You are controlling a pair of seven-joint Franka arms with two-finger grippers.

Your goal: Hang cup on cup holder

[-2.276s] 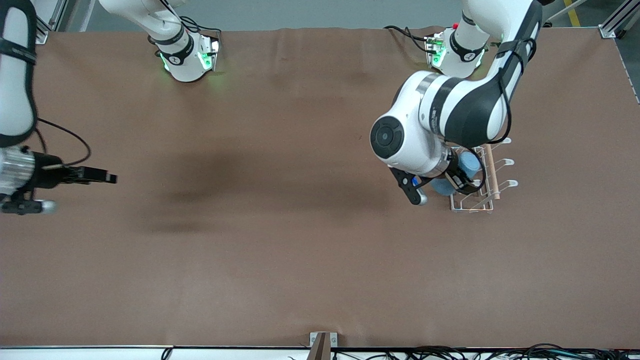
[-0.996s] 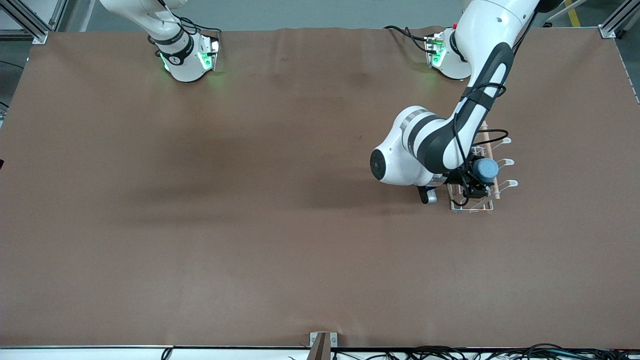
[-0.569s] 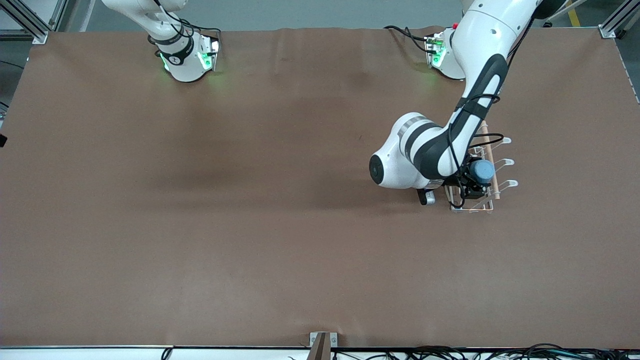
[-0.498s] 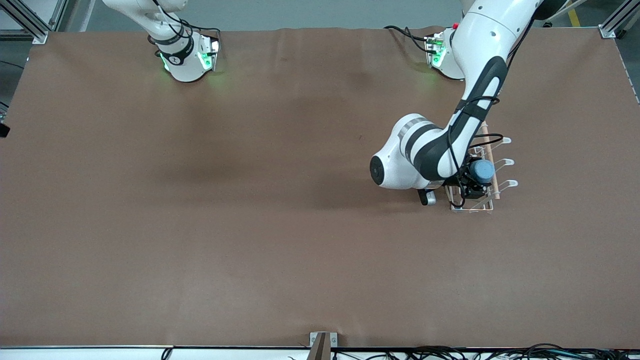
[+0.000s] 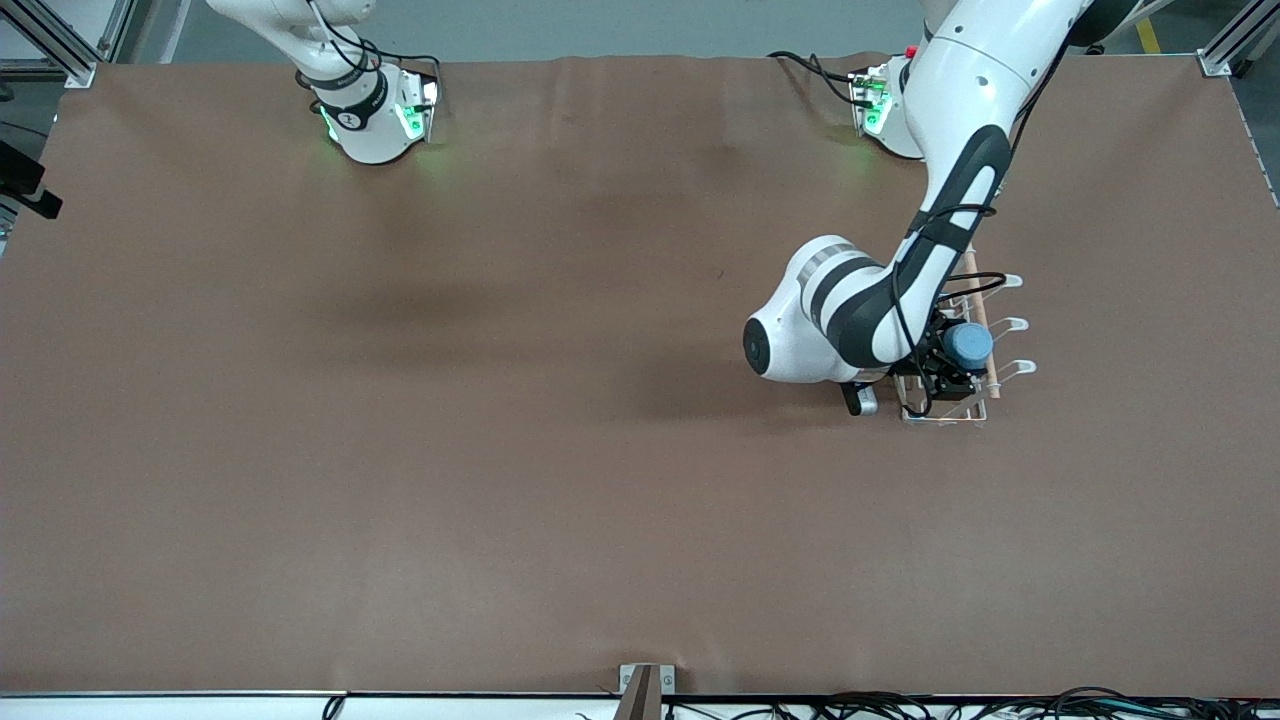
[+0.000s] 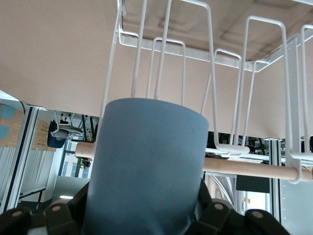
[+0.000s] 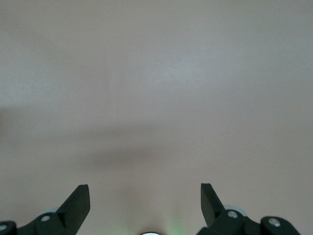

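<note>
My left gripper is shut on the light blue cup and holds it over the white wire cup holder, beside its wooden rod. In the left wrist view the cup fills the space between the fingers, and the rack's looped prongs and the rod stand close past its end. I cannot tell whether a prong is inside the cup. My right gripper is open and empty over bare table; in the front view only a dark part of it shows, at the edge of the right arm's end.
The brown table mat carries nothing else. The cup holder stands toward the left arm's end of the table. Cables run along the table edge nearest the front camera.
The left arm has swung the cup in over the cup holder and settled it among the prongs. The right arm has drawn back off the right arm's end of the table.
</note>
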